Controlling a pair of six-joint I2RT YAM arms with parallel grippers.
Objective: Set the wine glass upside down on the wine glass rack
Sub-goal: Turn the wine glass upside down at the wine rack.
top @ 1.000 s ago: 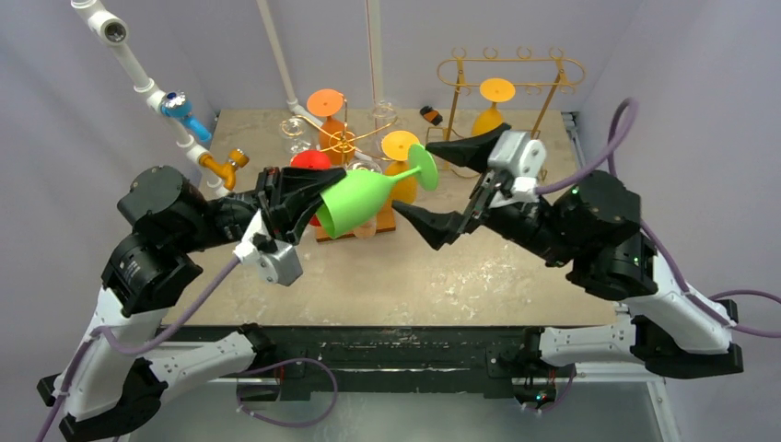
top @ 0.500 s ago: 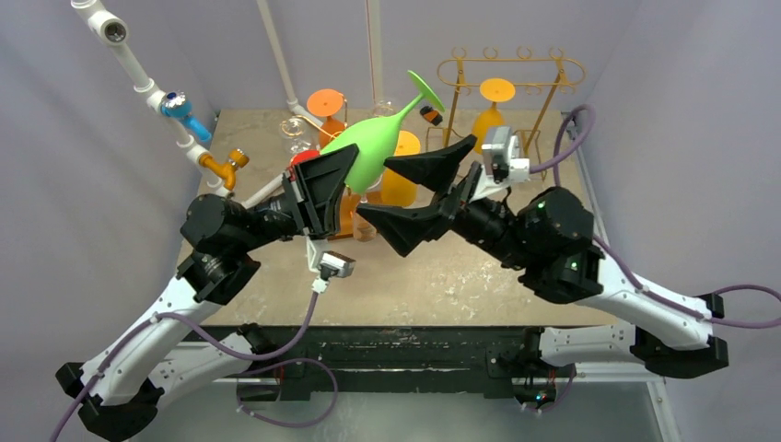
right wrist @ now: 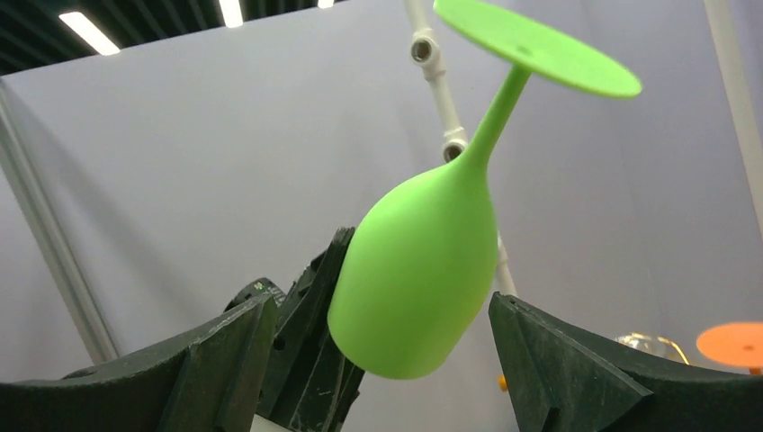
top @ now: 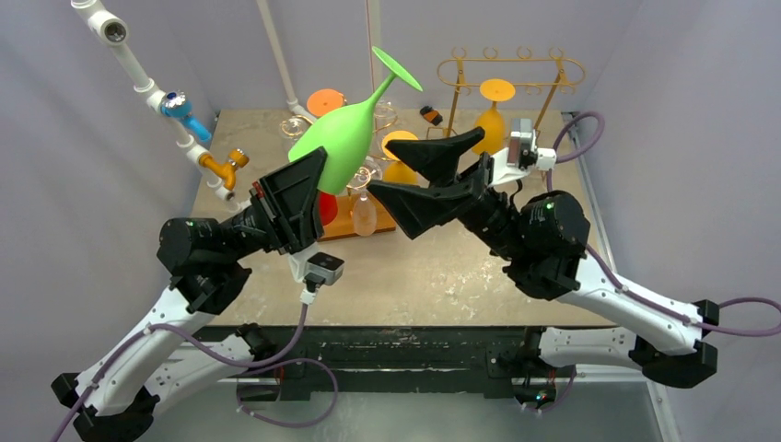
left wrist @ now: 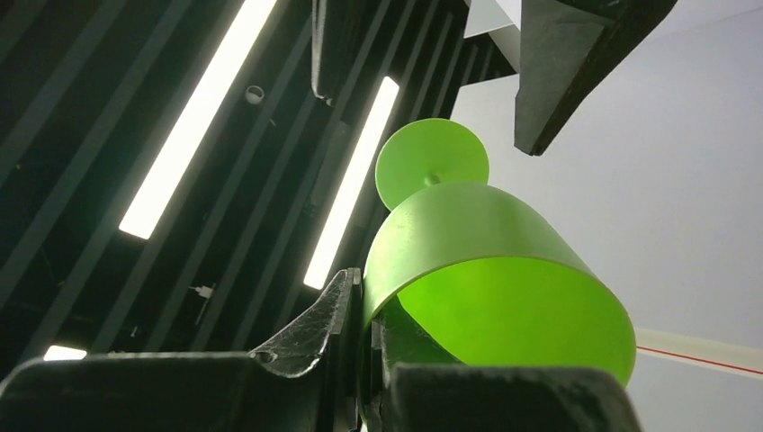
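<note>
My left gripper [top: 308, 184] is shut on the rim of a green wine glass [top: 345, 143], held high above the table with its round foot [top: 398, 69] up and tilted to the right. The pinch on the bowl's wall shows in the left wrist view [left wrist: 373, 315]. My right gripper [top: 405, 170] is open just right of the bowl, its jaws to either side without touching; the glass [right wrist: 423, 261] hangs between them in the right wrist view. A gold wire wine glass rack [top: 511, 78] stands at the back right with an orange glass [top: 493, 106] hanging on it.
A wooden stand [top: 355, 216] with orange, red and clear glasses sits at mid table below the grippers. A white pipe [top: 147, 87] with blue and orange valves runs along the left wall. A small dark bottle [top: 430, 114] lies near the back.
Both arms have risen and swung left. The green glass went from lying nearly level to foot-up and higher. The right gripper stayed open and moved closer around the bowl.
</note>
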